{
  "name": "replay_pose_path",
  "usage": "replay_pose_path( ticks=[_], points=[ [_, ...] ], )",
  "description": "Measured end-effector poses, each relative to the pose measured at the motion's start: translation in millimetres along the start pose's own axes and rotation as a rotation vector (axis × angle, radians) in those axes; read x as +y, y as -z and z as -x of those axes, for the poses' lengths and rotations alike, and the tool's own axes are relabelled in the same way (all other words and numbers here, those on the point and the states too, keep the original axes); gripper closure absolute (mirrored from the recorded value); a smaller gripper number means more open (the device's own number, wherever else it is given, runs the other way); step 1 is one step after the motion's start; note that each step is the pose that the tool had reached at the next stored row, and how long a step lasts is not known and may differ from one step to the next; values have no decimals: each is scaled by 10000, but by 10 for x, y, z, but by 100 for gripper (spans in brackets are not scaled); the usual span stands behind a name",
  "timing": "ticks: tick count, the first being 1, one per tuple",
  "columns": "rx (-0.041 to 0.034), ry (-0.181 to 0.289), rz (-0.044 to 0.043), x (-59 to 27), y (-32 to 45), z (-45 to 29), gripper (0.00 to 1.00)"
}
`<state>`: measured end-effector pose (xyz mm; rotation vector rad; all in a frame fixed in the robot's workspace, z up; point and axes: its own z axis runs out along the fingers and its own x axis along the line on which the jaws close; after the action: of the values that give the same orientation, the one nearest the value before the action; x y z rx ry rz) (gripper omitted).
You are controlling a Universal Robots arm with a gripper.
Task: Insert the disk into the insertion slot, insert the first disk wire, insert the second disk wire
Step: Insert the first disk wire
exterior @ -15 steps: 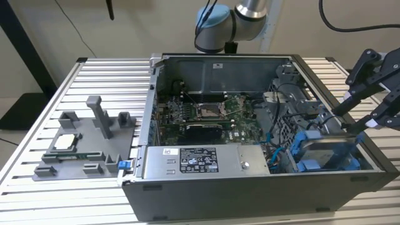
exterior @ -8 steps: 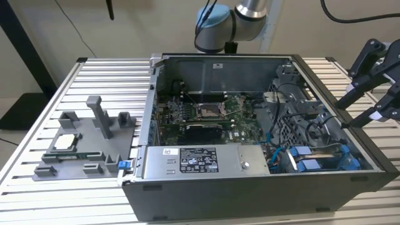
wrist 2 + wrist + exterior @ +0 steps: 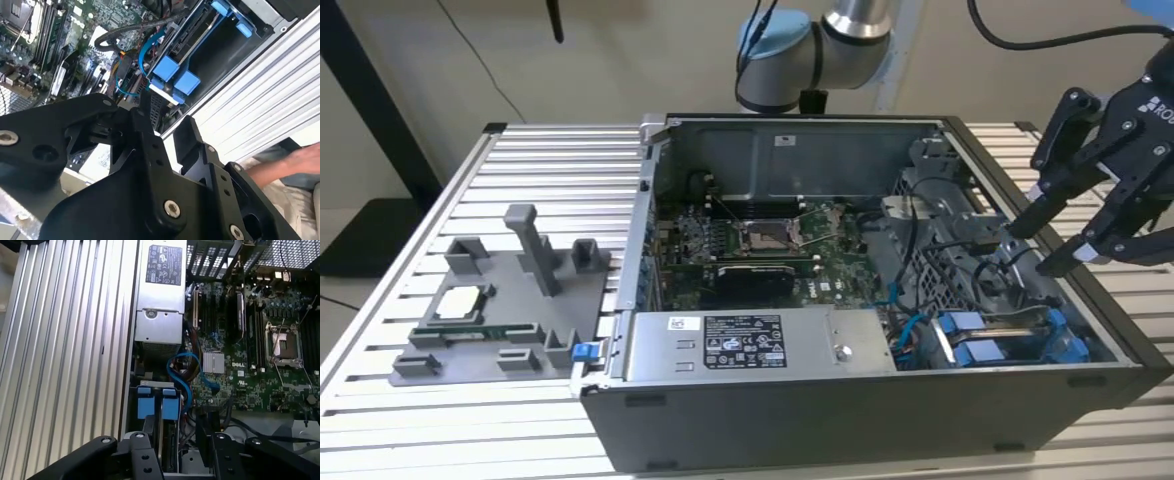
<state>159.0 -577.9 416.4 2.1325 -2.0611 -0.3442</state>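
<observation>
Gripper (image 3: pixel 1042 246) spread — apparently above insertion slot (image 3: pixel 977 351).

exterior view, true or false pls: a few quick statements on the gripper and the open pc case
1. The gripper is open and holds nothing. True.
2. The gripper hangs over the table at the exterior view's left. False: it hangs over the computer case at the exterior view's right, near the insertion slot.
3. The power-supply box with a white sticker lies along the case's near wall. True.
4. A cooler covers the processor socket. False: the socket is bare.
5. The case's side panel is on. False: the case is open, with its board in sight.
</observation>
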Motion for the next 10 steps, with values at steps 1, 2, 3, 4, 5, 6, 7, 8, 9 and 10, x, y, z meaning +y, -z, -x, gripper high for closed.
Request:
replay_pose_path(
  ticks=[1, 2, 3, 4, 5, 6, 7, 8, 9, 10],
  points=[
    [1, 4, -79, 24, -7, 1, 0],
    [5, 9, -191, 46, -14, 1, 0],
    [9, 16, -327, 67, -19, 2, 0],
    [11, 26, -489, 88, -25, 2, 0],
    [13, 36, -663, 107, -31, 3, 0],
    [14, 45, -843, 121, -35, 3, 0],
    [15, 55, -1021, 132, -39, 3, 0],
    [20, 65, -1208, 143, -41, 4, 0],
    [23, 75, -1392, 156, -44, 4, 0],
    [24, 85, -1568, 169, -48, 5, 0]
  ],
)
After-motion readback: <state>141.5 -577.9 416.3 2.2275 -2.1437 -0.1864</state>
